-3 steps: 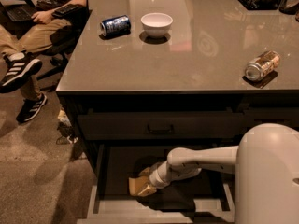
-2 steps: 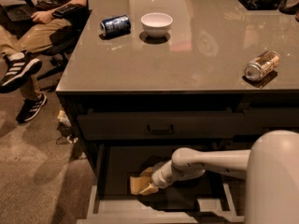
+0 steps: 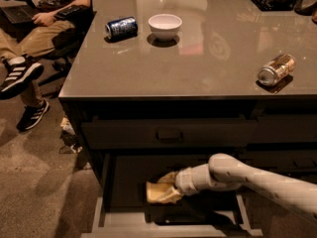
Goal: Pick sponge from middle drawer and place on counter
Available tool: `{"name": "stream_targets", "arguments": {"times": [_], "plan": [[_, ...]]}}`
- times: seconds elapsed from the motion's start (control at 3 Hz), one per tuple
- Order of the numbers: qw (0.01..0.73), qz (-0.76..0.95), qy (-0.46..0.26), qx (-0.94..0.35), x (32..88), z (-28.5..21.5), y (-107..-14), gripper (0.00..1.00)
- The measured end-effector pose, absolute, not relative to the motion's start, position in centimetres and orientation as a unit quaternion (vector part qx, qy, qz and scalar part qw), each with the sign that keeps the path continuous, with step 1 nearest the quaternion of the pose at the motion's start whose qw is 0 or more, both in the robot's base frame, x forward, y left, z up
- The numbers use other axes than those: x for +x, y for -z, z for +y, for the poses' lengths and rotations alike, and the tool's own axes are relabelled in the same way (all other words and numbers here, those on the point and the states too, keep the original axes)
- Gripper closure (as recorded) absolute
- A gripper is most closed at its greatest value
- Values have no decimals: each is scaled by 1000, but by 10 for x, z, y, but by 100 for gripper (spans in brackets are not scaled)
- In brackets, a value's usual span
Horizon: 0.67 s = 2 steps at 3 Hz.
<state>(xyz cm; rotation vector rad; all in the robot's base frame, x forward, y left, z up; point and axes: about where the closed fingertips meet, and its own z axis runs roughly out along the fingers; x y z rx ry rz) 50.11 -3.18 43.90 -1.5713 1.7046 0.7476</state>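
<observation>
The middle drawer (image 3: 101, 202) is pulled open below the counter (image 3: 198, 58). The pale yellow-tan sponge (image 3: 157, 193) is inside it, left of centre, squeezed out of shape and slightly above the dark floor. My gripper (image 3: 169, 186) reaches into the drawer from the right on the white arm and is shut on the sponge's right side. The fingers are mostly hidden by the sponge and the wrist.
On the counter are a white bowl (image 3: 165, 25), a blue can (image 3: 121, 27) on its side, and a tan can (image 3: 276, 69) on its side at the right. A closed drawer front with a bar handle (image 3: 169, 134) sits above. A seated person (image 3: 29, 43) is at the left.
The arm's big white body has gone out of view at the lower right. The sponge has shifted slightly right and up with the gripper on it.
</observation>
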Motion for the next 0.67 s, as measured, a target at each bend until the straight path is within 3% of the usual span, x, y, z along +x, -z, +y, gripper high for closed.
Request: {"name": "stream_targets", "arguments": {"times": [0.33, 0.67], "plan": [[383, 632, -307, -600, 487, -67, -480, 100], [383, 632, -307, -600, 487, -67, -480, 100]]}}
